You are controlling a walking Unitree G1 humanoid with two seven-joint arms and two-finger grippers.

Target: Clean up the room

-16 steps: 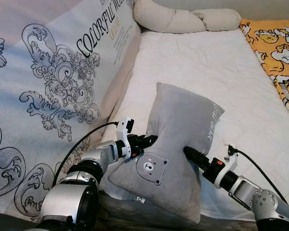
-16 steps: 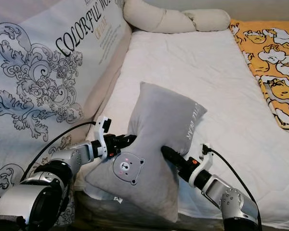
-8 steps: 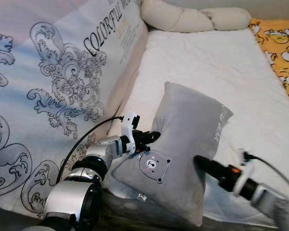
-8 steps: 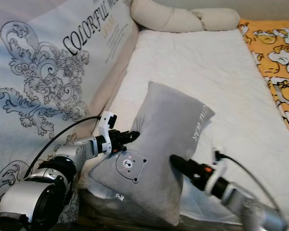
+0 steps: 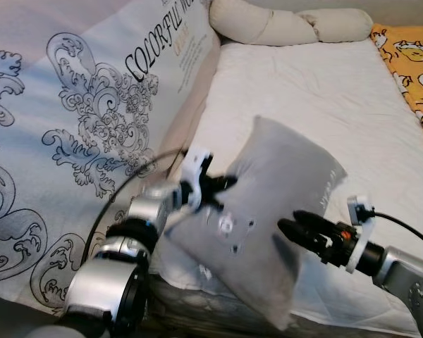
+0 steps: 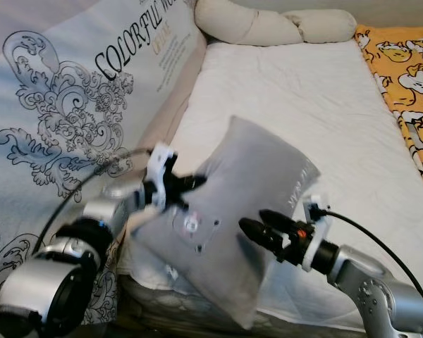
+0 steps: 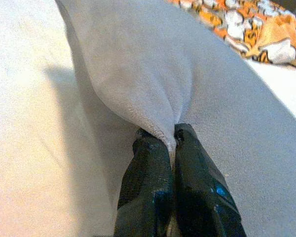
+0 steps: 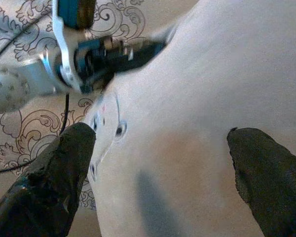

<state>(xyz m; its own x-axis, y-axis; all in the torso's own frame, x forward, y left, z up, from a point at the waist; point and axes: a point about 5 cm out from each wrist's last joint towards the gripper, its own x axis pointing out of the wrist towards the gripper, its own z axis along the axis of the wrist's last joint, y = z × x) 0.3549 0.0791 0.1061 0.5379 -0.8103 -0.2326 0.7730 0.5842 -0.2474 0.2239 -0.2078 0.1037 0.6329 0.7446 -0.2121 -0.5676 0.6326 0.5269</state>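
Observation:
A grey pillow (image 5: 278, 190) with a small bear face hangs tilted over the near edge of the white mattress (image 5: 324, 91), blurred by motion. My left gripper (image 5: 225, 184) is shut on a fold at the pillow's left edge; in the left wrist view the gripper (image 7: 170, 136) pinches the grey fabric (image 7: 153, 64) between its tips. My right gripper (image 5: 289, 227) stands open beside the pillow's lower right side. In the right wrist view its fingers (image 8: 71, 148) spread wide in front of the pillow (image 8: 212, 89), with nothing between them.
A large cushion (image 5: 77, 120) printed with black scrollwork and "COLORFUL" leans along the left of the bed. A cream bolster (image 5: 289, 27) lies at the head. An orange cartoon blanket (image 5: 409, 56) covers the right edge.
The pillow has been lifted and tilted by my left gripper, its bear face swinging round. My right gripper has come off the pillow's right side and now stands open beside it.

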